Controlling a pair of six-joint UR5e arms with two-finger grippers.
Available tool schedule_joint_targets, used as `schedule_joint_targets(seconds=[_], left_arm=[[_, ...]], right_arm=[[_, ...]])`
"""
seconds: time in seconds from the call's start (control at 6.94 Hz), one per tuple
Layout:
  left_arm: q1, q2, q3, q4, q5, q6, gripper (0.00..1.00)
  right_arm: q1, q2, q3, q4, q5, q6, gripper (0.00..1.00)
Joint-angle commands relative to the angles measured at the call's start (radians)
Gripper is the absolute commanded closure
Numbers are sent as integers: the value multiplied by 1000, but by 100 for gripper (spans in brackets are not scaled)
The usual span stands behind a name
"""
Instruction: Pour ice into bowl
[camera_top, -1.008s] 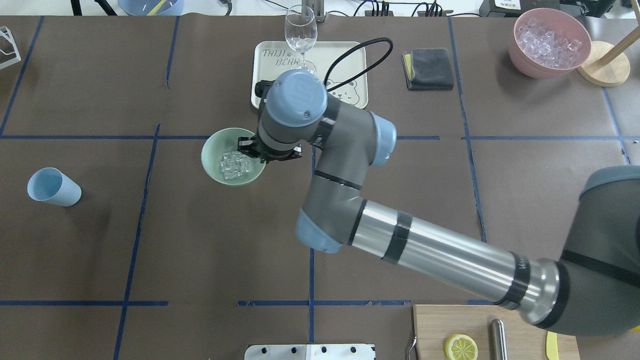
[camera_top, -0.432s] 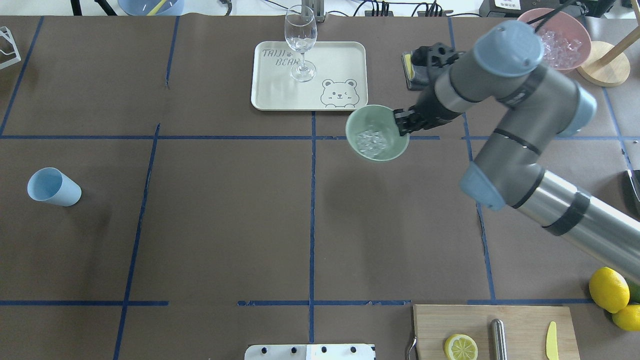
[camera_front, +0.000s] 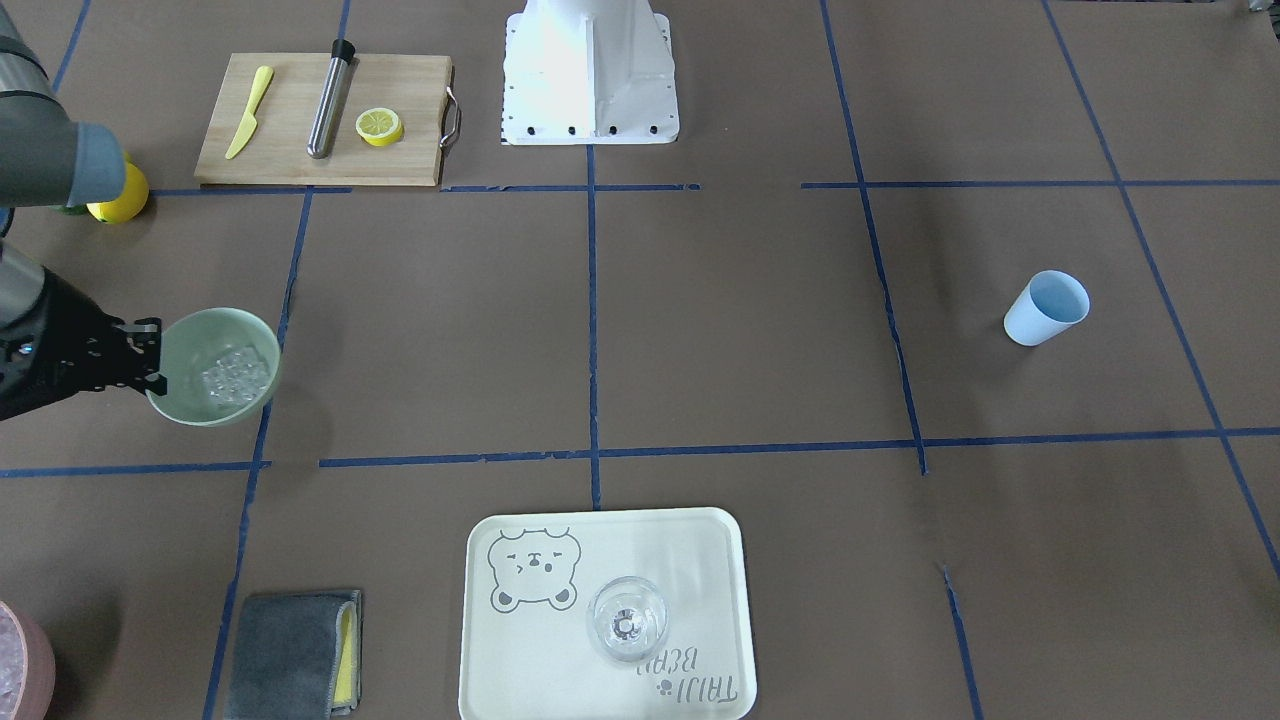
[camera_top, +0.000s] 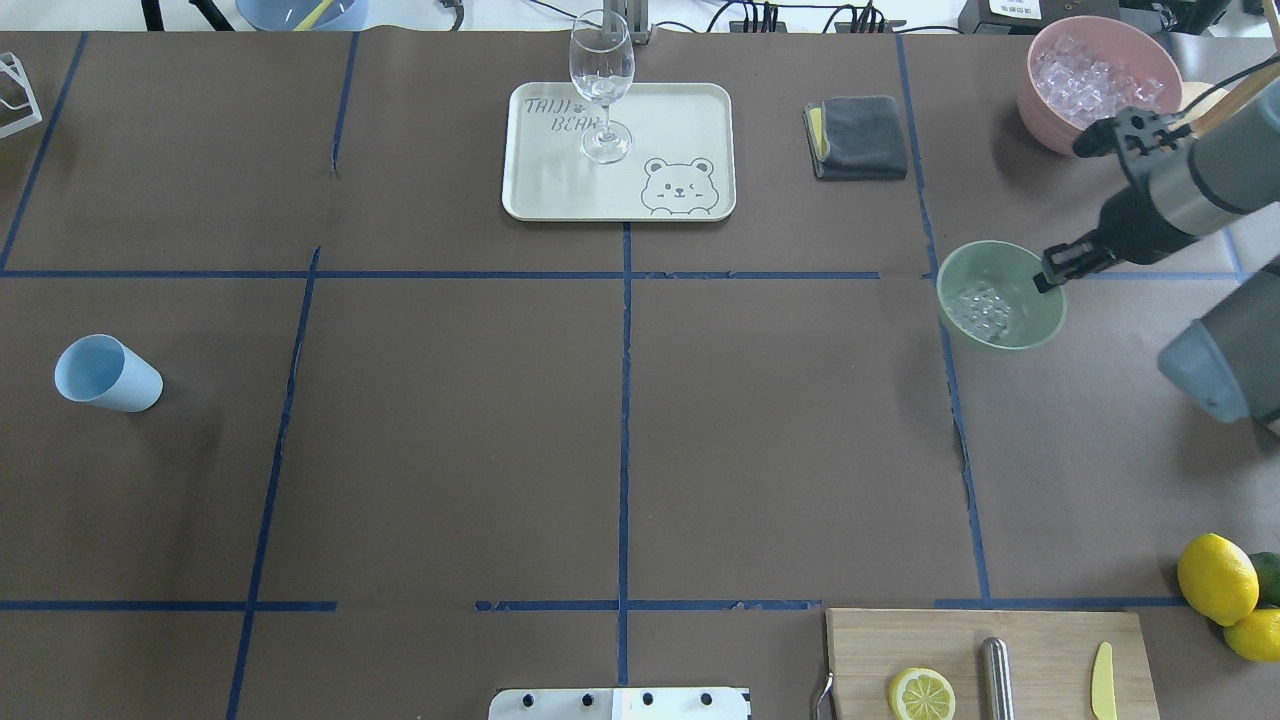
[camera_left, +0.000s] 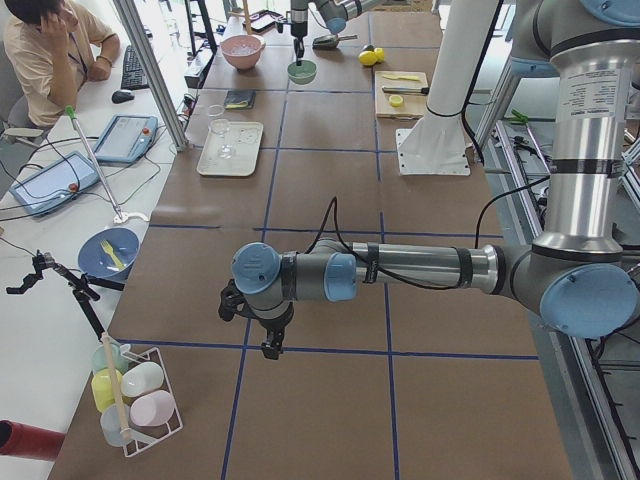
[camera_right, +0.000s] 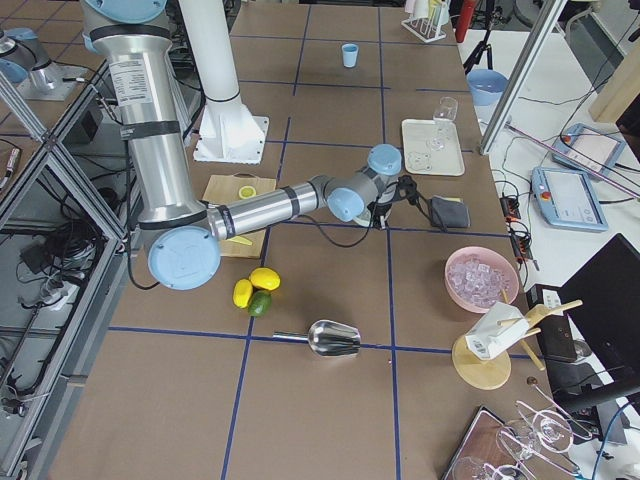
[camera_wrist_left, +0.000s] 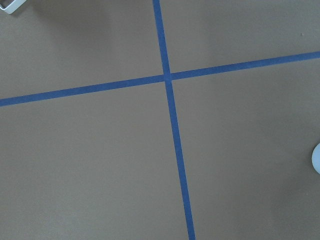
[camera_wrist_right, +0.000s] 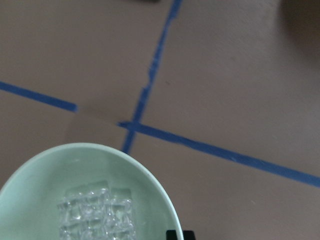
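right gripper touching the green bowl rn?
Touching. The front-facing view shows the right gripper with its fingers clamped over the rim of the green bowl, no gap visible. The overhead view agrees.

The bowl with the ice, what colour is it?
The bowl is pale mint green, clearest in the overhead view.

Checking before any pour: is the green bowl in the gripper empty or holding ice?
Holding ice: a cluster of clear cubes lies at the bottom of the green bowl, below the rim that the right gripper pinches.
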Motion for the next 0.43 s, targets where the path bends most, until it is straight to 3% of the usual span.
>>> schedule_joint_targets(seconds=[0.0,0.29], left_arm=[[1,-1,0,0,-2,0,0],[-1,-2,0,0,-2,0,0]], right_arm=[[27,-217,-7,210,19,-45,100],[24,-246,-13,248,17,-42,100]])
